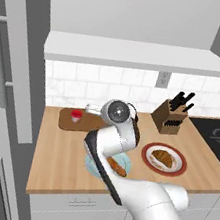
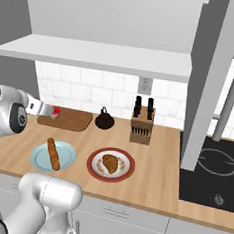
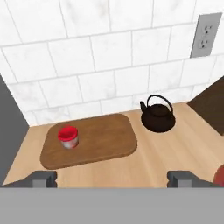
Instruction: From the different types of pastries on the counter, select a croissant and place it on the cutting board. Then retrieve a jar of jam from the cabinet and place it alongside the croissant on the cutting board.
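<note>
The light wooden counter (image 3: 183,153) shows a visible grain and a matt finish. The flat dark-brown wooden cutting board (image 3: 98,140) has a fine grain and a smooth, matt surface. The small jar of jam (image 3: 68,137) has a red lid and a pale, slightly translucent body. The black teapot (image 3: 157,117) is smooth with a dull sheen. The white tiled backsplash (image 3: 87,57) is smooth, faintly marbled. The brown wooden knife block (image 2: 141,128) is matt.

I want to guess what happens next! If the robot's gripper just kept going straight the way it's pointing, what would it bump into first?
Probably the cutting board. The open gripper looks forward and down at its bare wood, with the jar of jam off to one side and the black teapot to the other. Depth is hard to judge here.
</note>
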Controlling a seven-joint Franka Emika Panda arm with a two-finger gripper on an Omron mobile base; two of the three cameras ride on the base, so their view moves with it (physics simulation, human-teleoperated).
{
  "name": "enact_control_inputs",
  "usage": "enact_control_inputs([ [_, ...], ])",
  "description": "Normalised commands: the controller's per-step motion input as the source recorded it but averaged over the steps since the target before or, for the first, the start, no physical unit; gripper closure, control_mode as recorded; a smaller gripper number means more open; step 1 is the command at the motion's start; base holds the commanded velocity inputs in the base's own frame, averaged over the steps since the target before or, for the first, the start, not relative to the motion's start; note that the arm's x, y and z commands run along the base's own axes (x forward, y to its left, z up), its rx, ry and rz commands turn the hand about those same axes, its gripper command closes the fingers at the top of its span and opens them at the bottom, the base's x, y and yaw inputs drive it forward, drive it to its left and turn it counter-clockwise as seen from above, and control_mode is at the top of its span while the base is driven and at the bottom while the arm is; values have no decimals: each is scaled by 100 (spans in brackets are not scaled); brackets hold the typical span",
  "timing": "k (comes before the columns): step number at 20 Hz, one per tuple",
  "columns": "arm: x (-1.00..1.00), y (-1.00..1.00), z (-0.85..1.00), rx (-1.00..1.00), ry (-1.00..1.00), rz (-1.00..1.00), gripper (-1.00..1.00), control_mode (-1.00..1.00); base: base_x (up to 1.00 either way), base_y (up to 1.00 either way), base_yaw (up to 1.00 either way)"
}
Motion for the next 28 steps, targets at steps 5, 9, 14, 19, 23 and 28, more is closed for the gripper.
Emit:
enact_control_inputs([
  [5, -56, -24, 14, 3, 32, -5, -100, -100, 0, 0, 0],
  [9, -11, -67, -17, 2, 42, 0, -100, -100, 0, 0, 0],
  [14, 0, -89, -34, 0, 26, 4, -100, -100, 0, 0, 0],
  [19, 2, -54, -41, -3, 0, 2, -100, -100, 0, 0, 0],
  [23, 3, -59, -33, -4, 5, 1, -100, -100, 0, 0, 0],
  [28, 0, -85, 0, 0, 24, 3, -100, -100, 0, 0, 0],
])
